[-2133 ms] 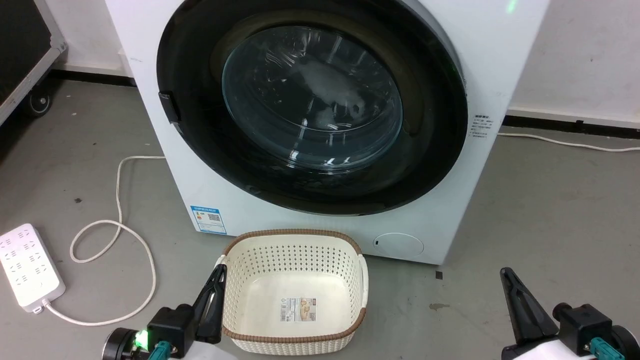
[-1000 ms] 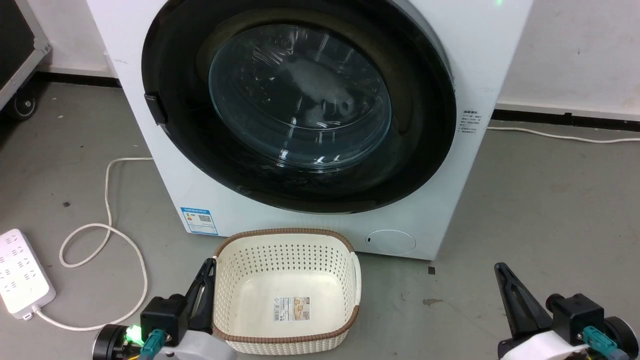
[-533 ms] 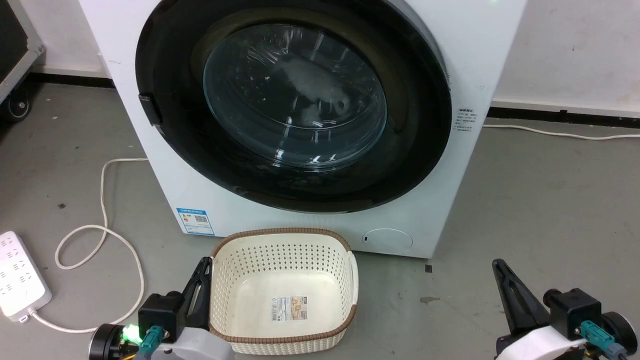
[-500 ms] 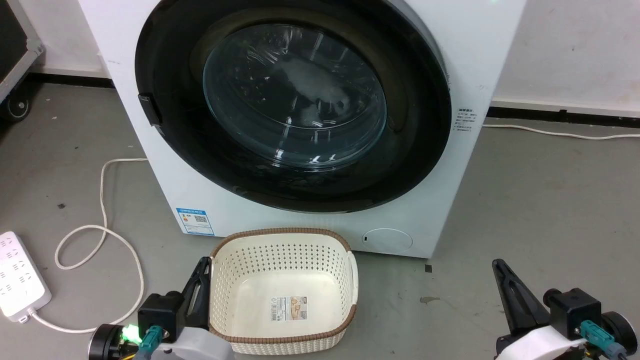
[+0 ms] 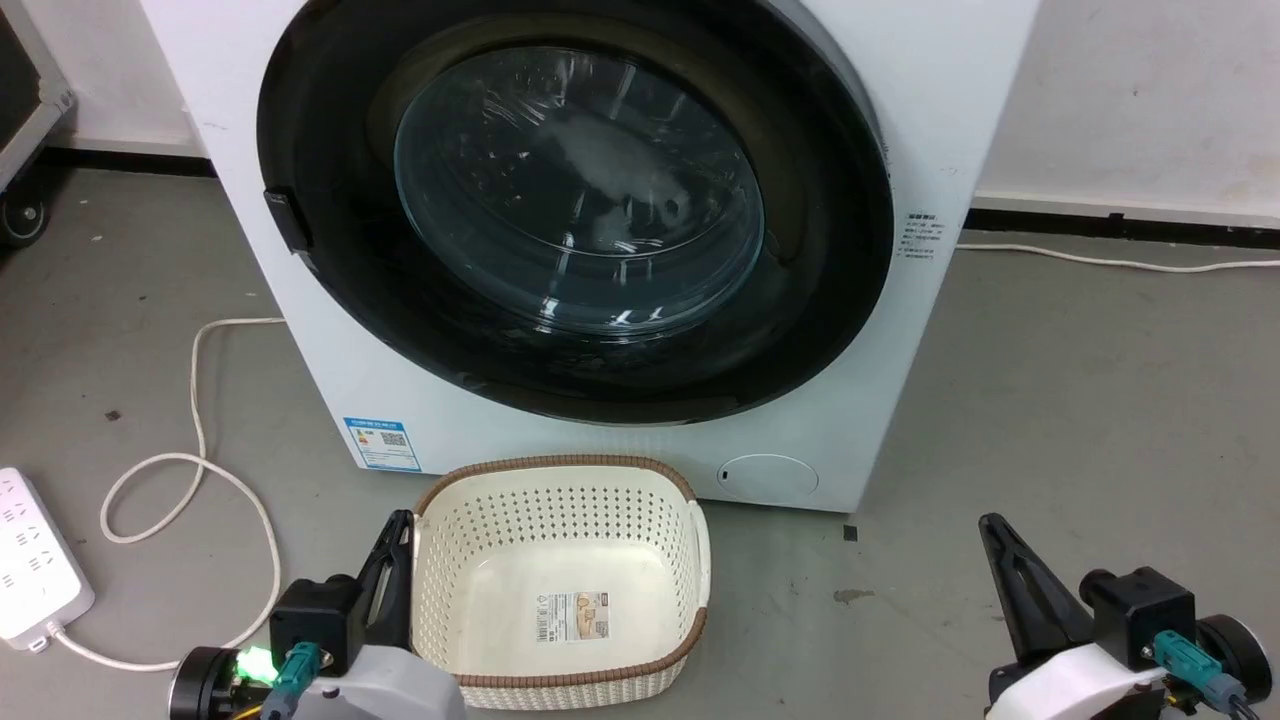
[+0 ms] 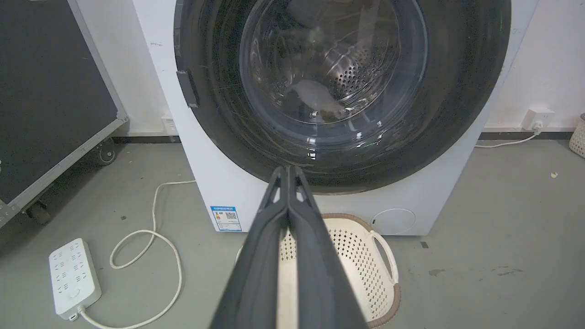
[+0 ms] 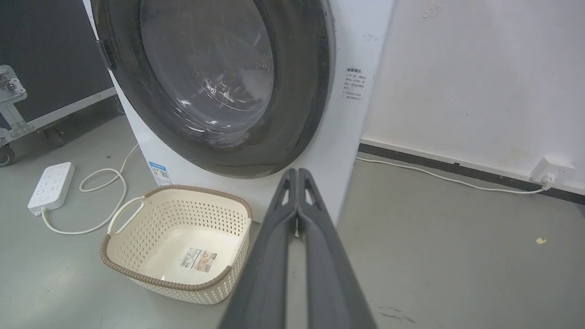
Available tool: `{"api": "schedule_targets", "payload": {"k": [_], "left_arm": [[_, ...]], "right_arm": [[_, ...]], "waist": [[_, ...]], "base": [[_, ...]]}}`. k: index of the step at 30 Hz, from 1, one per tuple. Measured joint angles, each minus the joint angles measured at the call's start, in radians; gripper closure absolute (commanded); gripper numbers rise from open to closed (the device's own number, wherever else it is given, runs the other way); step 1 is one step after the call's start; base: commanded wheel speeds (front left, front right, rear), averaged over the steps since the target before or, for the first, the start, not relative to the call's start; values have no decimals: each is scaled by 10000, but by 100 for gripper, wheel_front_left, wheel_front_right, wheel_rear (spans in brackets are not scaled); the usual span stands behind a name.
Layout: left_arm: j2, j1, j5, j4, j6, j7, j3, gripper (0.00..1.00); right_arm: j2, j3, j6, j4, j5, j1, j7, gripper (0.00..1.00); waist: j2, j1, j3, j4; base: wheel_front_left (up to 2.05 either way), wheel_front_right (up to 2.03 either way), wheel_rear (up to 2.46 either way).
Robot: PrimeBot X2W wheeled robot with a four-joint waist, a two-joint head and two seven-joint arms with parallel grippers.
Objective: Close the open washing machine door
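Observation:
The washing machine (image 5: 330, 370) is a big white box in front of me. Its washing machine door (image 5: 580, 190), with a black rim and a bulging glass centre, lies flat against the front, as also seen in the right wrist view (image 7: 205, 68). Through the glass the steel drum (image 6: 352, 73) shows. My left gripper (image 5: 398, 525) is shut and empty at the lower left, beside the basket. My right gripper (image 5: 990, 528) is shut and empty at the lower right, above bare floor. Both are well short of the door. Each wrist view shows its fingers pressed together: the left gripper (image 6: 288, 170), the right gripper (image 7: 297, 172).
A cream perforated basket (image 5: 560, 478) stands on the floor right before the machine. A white power strip (image 5: 30, 560) and its looped cable (image 5: 200, 470) lie at the left. A black wheeled case (image 6: 45, 91) stands further left. Another cable (image 7: 434, 173) runs along the right wall.
The whole head picture has slid left, so the camera has moved. The door stays flat on the machine and both grippers stay shut.

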Motion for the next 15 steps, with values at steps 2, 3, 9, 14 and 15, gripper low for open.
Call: {"api": "schedule_targets", "payload": {"k": [2,3,9,14,15], "left_arm": [[-6,-2,2,-21,29,48,17,100],[-8,-2,2,-27,31,56,31,100],[-21,-6,31,-67,77,190,75,100],[-44,-9,88,-102,86,270,104,100],[-48,-10,88,-111,104,307,111,100]], "right_arm": [[0,4,0,-25,0,-13,19,100],[0,13,0,-35,0,-28,29,100],[0,36,0,-92,-2,-35,163,100],[0,56,0,-132,-12,-61,268,100],[0,63,0,-142,-12,-83,282,100]], "waist": [[0,0,4,-16],[0,0,7,-24],[0,1,19,-72],[0,0,30,-111],[0,0,32,-120]], "base": [[0,0,0],[0,0,0],[0,0,0],[0,0,0],[0,0,0]]}}
